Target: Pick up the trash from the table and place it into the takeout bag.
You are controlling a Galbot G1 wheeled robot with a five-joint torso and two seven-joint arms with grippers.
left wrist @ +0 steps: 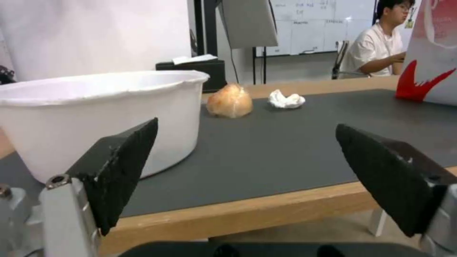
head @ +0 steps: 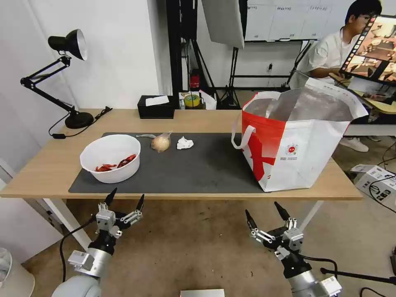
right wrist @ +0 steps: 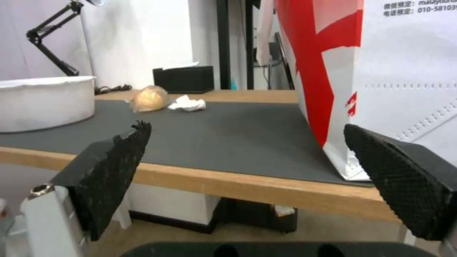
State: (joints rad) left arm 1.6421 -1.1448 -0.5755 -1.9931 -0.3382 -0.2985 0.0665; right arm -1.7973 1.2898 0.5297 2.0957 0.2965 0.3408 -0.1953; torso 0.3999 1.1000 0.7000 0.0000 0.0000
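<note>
White bowl [head: 110, 158] with red scraps could tip and spill if gripped by one rim; left hand [head: 125, 199] and right hand [head: 265, 213] hang released, empty, just above table [head: 214, 120] height.

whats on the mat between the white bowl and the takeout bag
In the head view, between the white bowl and takeout bag lie the knotted clear bag and crumpled tissue.

One white bowl [head: 110, 158], one knotted bag [head: 161, 142] and one crumpled tissue [head: 184, 143] sit on the mat. One takeout bag [head: 298, 136] stands alongside.
</note>
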